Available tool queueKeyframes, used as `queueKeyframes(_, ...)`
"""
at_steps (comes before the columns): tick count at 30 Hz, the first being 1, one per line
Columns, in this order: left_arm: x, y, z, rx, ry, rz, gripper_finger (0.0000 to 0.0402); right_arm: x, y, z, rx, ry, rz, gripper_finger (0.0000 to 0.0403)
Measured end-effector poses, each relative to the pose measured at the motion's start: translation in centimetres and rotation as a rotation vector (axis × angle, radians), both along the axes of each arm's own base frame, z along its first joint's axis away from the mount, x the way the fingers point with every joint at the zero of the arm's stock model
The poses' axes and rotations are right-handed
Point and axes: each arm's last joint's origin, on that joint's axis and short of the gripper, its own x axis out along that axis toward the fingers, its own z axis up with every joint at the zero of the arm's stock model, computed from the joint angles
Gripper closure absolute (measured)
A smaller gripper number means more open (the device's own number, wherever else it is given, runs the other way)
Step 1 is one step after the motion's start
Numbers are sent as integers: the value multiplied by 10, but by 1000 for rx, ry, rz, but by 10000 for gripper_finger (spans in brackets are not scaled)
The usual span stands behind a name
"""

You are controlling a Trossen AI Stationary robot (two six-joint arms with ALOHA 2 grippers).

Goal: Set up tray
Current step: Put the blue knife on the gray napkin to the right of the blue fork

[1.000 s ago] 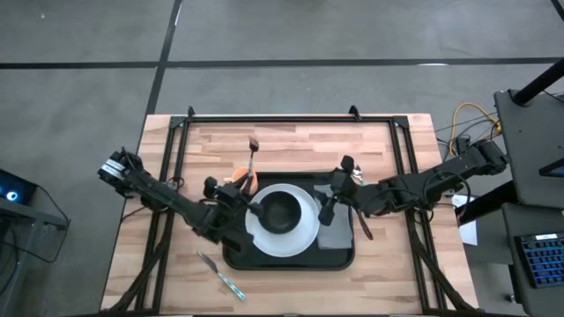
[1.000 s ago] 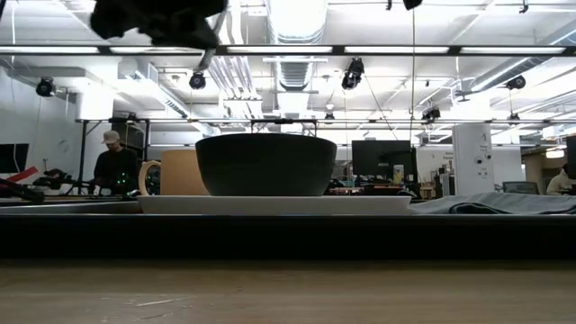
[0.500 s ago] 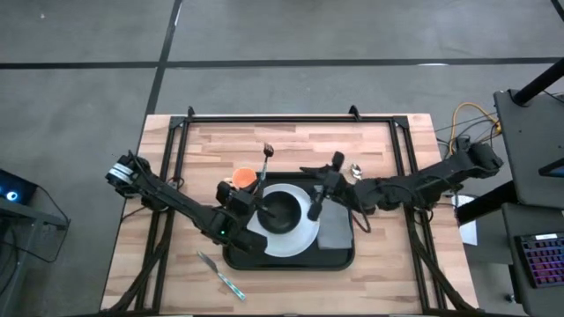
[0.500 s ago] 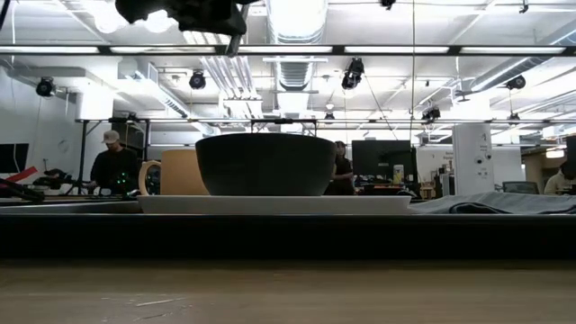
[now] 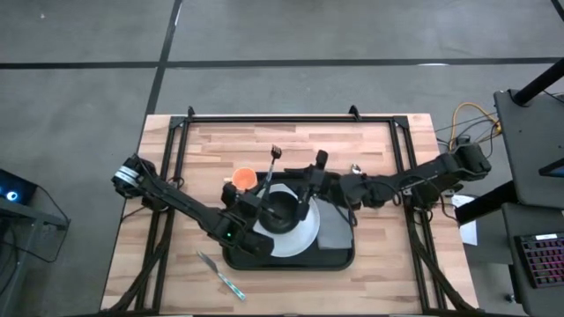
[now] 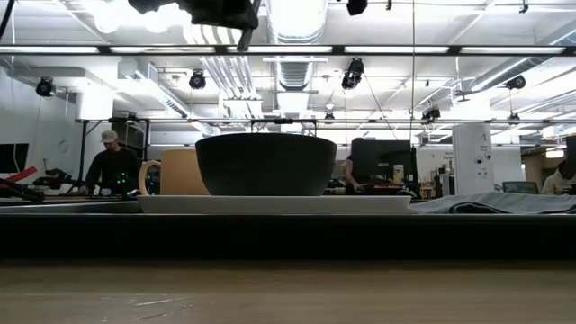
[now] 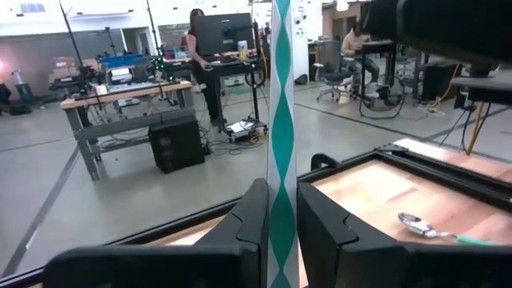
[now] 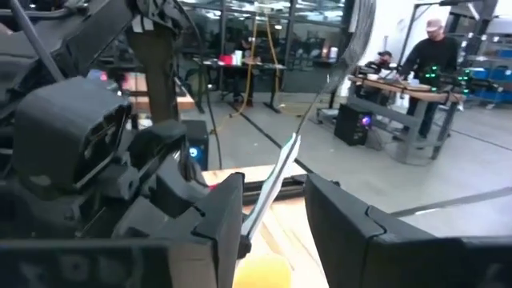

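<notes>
While the black tray sits low in the centre of the overhead frame on the wooden table, we see both arms converge above the white plate and the dark bowl it carries. The left gripper, reaching in from the left edge, is clamped on the green-and-white handle of a fork, whose tines point toward the top of the frame; its wrist camera shows that striped handle pinched upright between the two fingers. The right gripper comes in from the right with its jaws part open, still short of the same handle and, as far as we can tell, not yet touching it. We read this as a handover, so the fork can be laid beside the plate. An orange cup stands at the tray's upper left corner, a grey napkin lies on the tray's right side, a knife waits on the table at lower left, and a spoon rests on the wood beyond.
</notes>
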Motion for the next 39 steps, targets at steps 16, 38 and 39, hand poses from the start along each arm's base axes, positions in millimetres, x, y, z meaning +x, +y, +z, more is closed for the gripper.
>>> queueKeyframes(16,-4,-12,-2,24,45,-36,376,9,-25,3,65,-26,125,283)
queueKeyframes(38,-4,-9,-7,21,75,-40,376,34,-22,8,38,27,137,341)
queueKeyframes(39,-4,-8,-7,20,76,-41,376,33,-22,10,38,23,138,343)
